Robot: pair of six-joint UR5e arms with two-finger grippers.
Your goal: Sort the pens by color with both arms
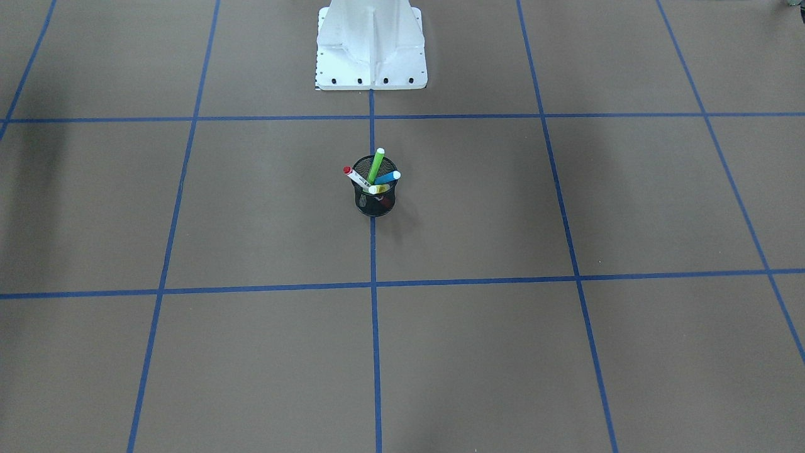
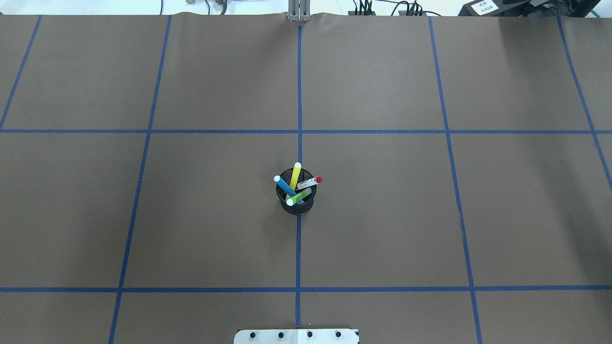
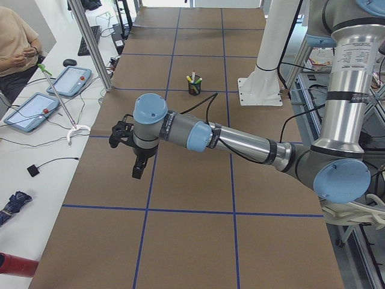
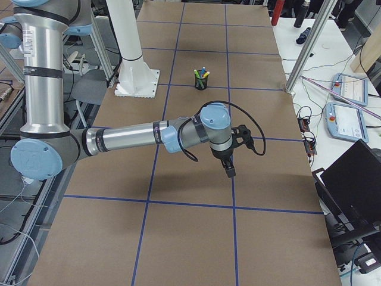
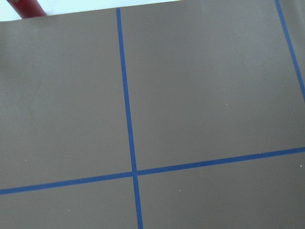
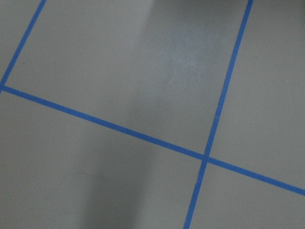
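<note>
Four pens stand together in a black mesh cup (image 1: pixel 375 202) at the table's middle: a green pen (image 1: pixel 377 165), a blue pen (image 1: pixel 388 178), a yellow pen (image 1: pixel 379 188) and a white pen with red ends (image 1: pixel 356 177). The cup also shows in the overhead view (image 2: pixel 297 206). My left gripper (image 3: pixel 137 171) hangs above the table far from the cup, seen only in the exterior left view. My right gripper (image 4: pixel 229 170) does the same in the exterior right view. I cannot tell whether either is open or shut. Both wrist views show brown table and blue tape.
The white pedestal base (image 1: pixel 371 50) stands behind the cup. Blue tape lines (image 2: pixel 299 95) divide the brown table into squares. A seated person (image 3: pixel 15 48) and tablets (image 3: pixel 33 108) are beside the table's left end; a laptop (image 4: pixel 357 185) is by the right end.
</note>
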